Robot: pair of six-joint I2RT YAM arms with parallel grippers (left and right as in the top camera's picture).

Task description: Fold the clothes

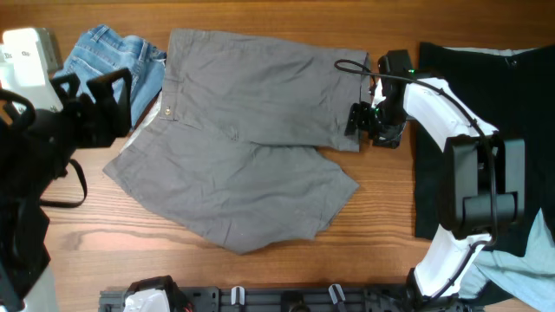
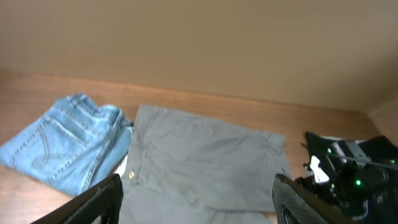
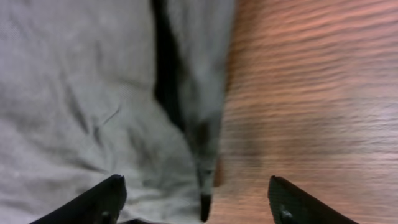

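The grey shorts (image 1: 251, 130) lie spread flat on the wooden table, waist button at the left, one leg hem pointing right and one leg toward the front. My right gripper (image 1: 357, 120) is open at the right leg hem, just above it; in the right wrist view the hem edge (image 3: 199, 124) lies between its fingers (image 3: 196, 199). My left gripper (image 1: 91, 91) is open and empty, held above the table's left side near the waist; its wrist view shows the shorts (image 2: 205, 162) beyond its fingers (image 2: 196, 199).
Folded blue denim shorts (image 1: 113, 56) lie at the back left, touching the grey waist. A large black garment (image 1: 486, 139) covers the right side under the right arm. A pale blue cloth (image 1: 520, 277) shows at the front right corner.
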